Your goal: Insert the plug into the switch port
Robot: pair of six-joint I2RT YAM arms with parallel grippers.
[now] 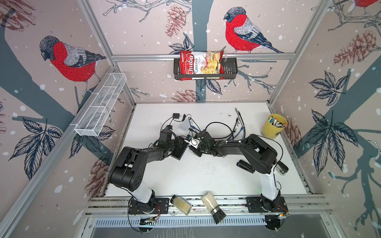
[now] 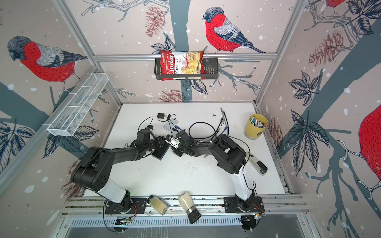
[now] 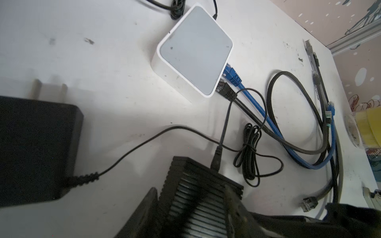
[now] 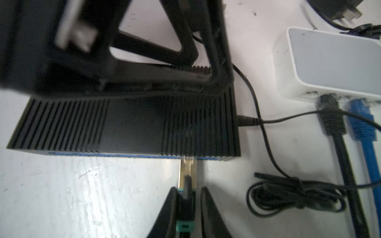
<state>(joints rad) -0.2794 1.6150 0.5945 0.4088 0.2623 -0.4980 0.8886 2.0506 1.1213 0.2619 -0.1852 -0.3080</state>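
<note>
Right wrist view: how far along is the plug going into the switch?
Done: the left gripper is part open over the switch, and the plug points squarely at its front face, clear tip at the edge. In hand: the right gripper brackets the plug's boot; a firm pinch is unclear. Left: pushing it home, since most of the plug body shows outside and the port itself is hidden.

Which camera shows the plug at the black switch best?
Right wrist view: the plug sits centre, tip at the switch edge, between the fingers of the right gripper. In both top views it cannot be made out; the left wrist view misses it.
</note>
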